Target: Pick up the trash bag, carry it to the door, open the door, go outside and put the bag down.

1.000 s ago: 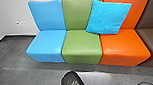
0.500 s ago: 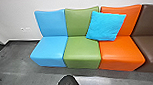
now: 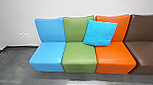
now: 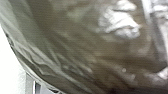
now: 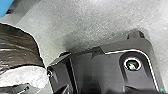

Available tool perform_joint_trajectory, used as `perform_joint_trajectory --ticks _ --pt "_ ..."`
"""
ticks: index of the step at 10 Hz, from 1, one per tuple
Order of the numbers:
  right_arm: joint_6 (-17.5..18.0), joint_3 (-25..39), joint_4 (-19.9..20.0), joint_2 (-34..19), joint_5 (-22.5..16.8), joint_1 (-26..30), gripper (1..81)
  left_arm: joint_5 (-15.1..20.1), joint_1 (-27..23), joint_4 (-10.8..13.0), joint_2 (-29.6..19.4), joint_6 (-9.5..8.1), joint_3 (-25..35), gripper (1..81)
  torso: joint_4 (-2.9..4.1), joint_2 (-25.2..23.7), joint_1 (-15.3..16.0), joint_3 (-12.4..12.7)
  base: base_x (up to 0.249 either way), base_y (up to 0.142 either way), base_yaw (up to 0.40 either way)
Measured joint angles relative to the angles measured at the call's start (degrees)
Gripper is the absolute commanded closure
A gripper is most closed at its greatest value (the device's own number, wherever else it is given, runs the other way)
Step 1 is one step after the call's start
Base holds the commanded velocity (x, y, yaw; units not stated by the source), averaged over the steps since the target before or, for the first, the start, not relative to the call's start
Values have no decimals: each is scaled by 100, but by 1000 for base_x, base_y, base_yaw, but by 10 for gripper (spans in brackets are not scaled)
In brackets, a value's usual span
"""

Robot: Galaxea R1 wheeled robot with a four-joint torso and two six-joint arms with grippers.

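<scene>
Bag [image 4: 75, 45] was close to left jaws

It looked glossy and creased to us, and was off to one side of the right jaws. We could not tell how far either pair was parted or what it held. We judged the bag light, soft, slippery, easily torn, best taken where it bunched.

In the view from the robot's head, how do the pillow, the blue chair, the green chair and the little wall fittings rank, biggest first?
1. Blue chair and green chair: too alike to rank
2. Pillow
3. Wall fittings
</scene>
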Motion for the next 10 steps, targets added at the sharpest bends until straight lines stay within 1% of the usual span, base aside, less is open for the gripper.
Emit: perform_joint_trajectory --ticks 1,2,3,4,5,6,7,9,10 --pt "-80 -48 0 66 116 -162 10 -44 144 2 0 56 -16 811 -85 214 -142 155 0 0 0" --pt "-155 -105 2 135 236 -333 10 -49 323 2 2 166 -30 811 -170 429 -286 324 0 0 0" --pt "-232 -166 2 204 355 -499 10 -38 474 2 2 210 -77 811 -231 634 -422 485 0 0 0" --pt "-284 -254 5 284 430 -675 10 -44 577 2 5 278 -155 811 -252 844 -564 654 0 0 0" --pt "-343 -371 7 397 507 -813 10 -62 662 0 6 306 -267 811 -258 1023 -689 754 0 0 0" --pt "-386 -563 7 590 564 -962 10 -117 794 0 46 339 -450 811 -258 1187 -798 798 0 0 0" --pt "-422 -723 7 730 588 -1061 10 -171 959 0 124 435 -660 811 -260 1377 -922 828 0 0 0" --pt "-444 -1081 -13 901 711 -1181 10 -468 1293 -2 308 549 -953 811 -260 1799 -1197 839 0 0 0" --pt "-455 -1318 -55 1069 739 -1301 10 -634 1469 -2 461 616 -1103 811 -260 2009 -1333 839 0 0 0"
